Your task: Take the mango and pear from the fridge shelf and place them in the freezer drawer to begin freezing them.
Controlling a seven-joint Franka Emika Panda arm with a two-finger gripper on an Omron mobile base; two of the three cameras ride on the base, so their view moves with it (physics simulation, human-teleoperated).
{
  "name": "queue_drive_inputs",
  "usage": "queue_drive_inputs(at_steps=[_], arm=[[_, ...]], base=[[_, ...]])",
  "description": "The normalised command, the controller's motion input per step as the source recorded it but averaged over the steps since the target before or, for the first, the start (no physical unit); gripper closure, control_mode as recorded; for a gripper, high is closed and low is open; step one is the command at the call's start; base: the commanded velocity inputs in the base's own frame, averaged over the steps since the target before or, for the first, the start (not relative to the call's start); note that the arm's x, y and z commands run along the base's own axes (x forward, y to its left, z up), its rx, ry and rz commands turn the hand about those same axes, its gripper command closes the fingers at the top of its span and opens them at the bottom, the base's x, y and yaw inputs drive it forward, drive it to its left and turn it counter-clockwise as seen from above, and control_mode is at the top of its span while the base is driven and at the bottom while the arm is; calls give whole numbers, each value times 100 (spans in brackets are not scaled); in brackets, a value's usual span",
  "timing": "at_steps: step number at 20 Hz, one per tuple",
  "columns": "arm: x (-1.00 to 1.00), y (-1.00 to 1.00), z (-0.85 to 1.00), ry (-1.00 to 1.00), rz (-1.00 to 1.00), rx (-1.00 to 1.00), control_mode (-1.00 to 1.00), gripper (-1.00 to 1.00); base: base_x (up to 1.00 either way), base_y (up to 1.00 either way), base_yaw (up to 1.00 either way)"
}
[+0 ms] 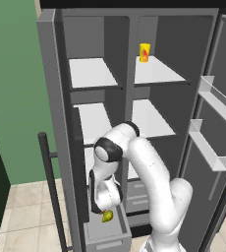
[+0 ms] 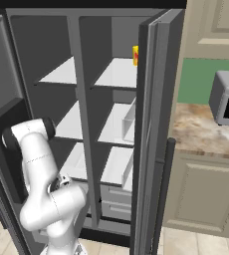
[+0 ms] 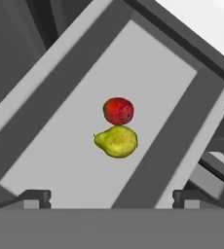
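Observation:
The freezer drawer (image 1: 108,237) is pulled out at the foot of the fridge, and its pale floor (image 3: 50,160) lies below the hand. The red mango (image 3: 118,111) lies on that floor. Touching it is the yellow-green pear (image 3: 116,141), also visible just under the hand in the left base view (image 1: 106,216). My gripper (image 3: 111,197) hangs open above the drawer (image 1: 101,209), fingertips (image 3: 36,197) wide apart and holding nothing. The fridge shelf (image 1: 152,118) above is bare white.
A yellow carton (image 1: 144,52) with a red mark stands on the top shelf (image 2: 135,56). The open right door carries racks (image 1: 213,101). A dark handle bar (image 1: 48,187) stands left of the drawer. A counter (image 2: 206,132) with a microwave (image 2: 228,97) lies to the right.

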Motion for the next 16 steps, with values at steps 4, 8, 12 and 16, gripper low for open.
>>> queue_drive_inputs(at_steps=[4, 8, 12, 16], arm=[[-2, -31, 42, 0, 0, 0, -100, -100], [-20, -24, 54, 0, 0, 0, -100, -100], [-24, -19, 58, 0, 0, 0, -100, -100], [-26, -23, 56, 0, 0, 0, -100, -100]], base=[[0, 0, 0], [0, 0, 0], [0, 0, 0], [0, 0, 0]])
